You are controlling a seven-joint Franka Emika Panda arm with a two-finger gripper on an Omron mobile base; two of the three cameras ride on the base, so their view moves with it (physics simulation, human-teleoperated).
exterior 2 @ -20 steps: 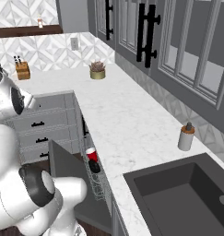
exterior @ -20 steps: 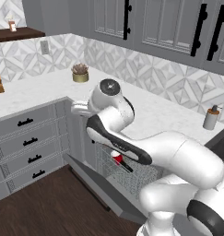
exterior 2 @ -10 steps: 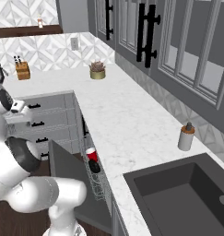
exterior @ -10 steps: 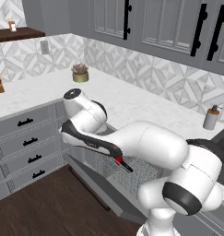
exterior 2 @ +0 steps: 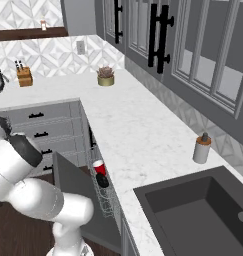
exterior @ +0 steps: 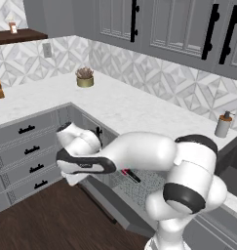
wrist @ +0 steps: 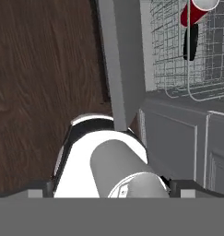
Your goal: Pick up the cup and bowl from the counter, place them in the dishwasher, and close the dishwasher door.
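The red cup (exterior 2: 99, 167) and the black bowl (exterior 2: 102, 180) lie side by side in the dishwasher's wire rack (exterior 2: 107, 200). They show again as the cup (exterior: 125, 172) and the bowl (exterior: 133, 177), and in the hand view as the cup (wrist: 194, 11) and the bowl (wrist: 191, 41). The dishwasher door (exterior: 108, 205) hangs open below the counter (exterior: 120, 105). My gripper (wrist: 111, 186) is open and holds nothing. It looks down past the door's edge (wrist: 119, 64) at the wood floor, well left of the rack.
A grey soap dispenser (exterior: 223, 125) stands by the sink (exterior 2: 193, 215). A potted plant (exterior: 84, 78) and a knife block (exterior 2: 24, 76) sit far back on the counter. Grey drawers (exterior: 27, 151) flank the dishwasher on the left. Dark wood floor (exterior: 47, 219) lies in front.
My arm has swung left and down, away from the rack and toward the door's outer edge. Cup and bowl have stayed in the rack. The jaws have stayed wide.
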